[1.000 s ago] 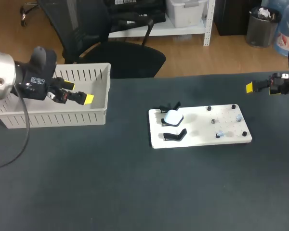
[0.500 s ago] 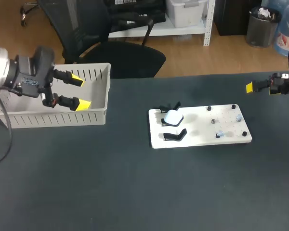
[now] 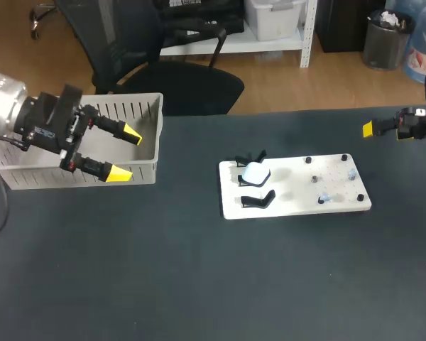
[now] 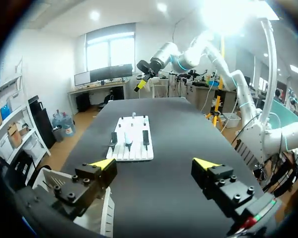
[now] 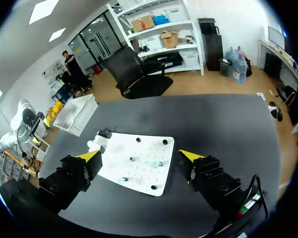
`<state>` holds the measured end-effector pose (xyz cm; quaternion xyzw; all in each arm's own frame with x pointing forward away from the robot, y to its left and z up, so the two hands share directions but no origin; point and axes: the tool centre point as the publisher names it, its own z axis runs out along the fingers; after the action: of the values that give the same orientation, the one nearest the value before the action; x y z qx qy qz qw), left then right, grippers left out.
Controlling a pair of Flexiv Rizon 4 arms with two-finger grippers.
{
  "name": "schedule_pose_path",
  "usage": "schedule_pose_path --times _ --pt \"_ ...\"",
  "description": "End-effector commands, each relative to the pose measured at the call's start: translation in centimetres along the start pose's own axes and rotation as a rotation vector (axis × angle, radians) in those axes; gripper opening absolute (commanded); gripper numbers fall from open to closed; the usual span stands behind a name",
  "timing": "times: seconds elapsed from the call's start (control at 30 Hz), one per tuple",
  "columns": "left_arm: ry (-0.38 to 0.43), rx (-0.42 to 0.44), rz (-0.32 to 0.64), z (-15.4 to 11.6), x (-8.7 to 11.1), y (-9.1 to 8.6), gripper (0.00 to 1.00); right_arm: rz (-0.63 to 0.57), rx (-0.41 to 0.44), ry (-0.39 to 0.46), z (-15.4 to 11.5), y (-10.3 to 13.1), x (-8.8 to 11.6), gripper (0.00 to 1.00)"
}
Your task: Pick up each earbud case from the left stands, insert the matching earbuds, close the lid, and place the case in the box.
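At the near right corner of the white slatted basket (image 3: 145, 121): left gripper (image 3: 126, 153), arm coming in from the left. Fingers spread wide, nothing between them. One yellow tip over the basket's inside by the right wall, the other out past the front wall. Seen from the left wrist, basket wall under one finger, dark table (image 3: 199, 284) under the other.

Well apart, at the table's far right edge: right gripper (image 5: 140, 155), raised off the surface. Fingers wide apart too, holding nothing. From the right wrist, white board (image 5: 154, 173) lying ahead, between the two tips.

Mid-table, right of centre: the board, flat on the table. On its left end, black stands (image 3: 258, 199). One white earbud case (image 3: 255, 172) seated among them, a stand just in front and another just behind. Lid open or closed: cannot tell.

On the board's right half: black pegs (image 3: 344, 158) at the corners, and between them a few small pale pieces, probably the earbuds (image 3: 325, 198), too small to be sure.

Basket and board well apart; neither gripper touching case or board.
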<state>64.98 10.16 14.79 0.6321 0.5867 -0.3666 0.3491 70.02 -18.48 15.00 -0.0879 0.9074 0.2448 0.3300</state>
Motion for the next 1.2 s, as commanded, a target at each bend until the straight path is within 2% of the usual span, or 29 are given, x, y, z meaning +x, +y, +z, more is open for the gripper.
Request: schedule_pose_path --times 0.03,0.3,0.5,0.63,1.2 --pt "-0.008 -0.039 0.017 2.0 0.2 0.6 1.0 -0.001 0.0 0.0 0.0 0.0 0.0 1.0" --pt "-0.005 -0.132 -0.023 4.9 -0.1 2.7 1.0 -0.001 0.0 0.0 0.0 0.0 0.0 1.0" --pt "0.01 -0.127 -0.08 6.6 0.1 4.3 1.0 -0.001 0.0 0.0 0.0 0.0 0.0 1.0" --pt "-0.005 -0.129 -0.132 5.8 -0.8 4.9 1.0 -0.001 0.0 0.0 0.0 0.0 0.0 1.0" --pt "-0.005 -0.129 -0.132 5.8 -0.8 4.9 1.0 -0.001 0.0 0.0 0.0 0.0 0.0 1.0"
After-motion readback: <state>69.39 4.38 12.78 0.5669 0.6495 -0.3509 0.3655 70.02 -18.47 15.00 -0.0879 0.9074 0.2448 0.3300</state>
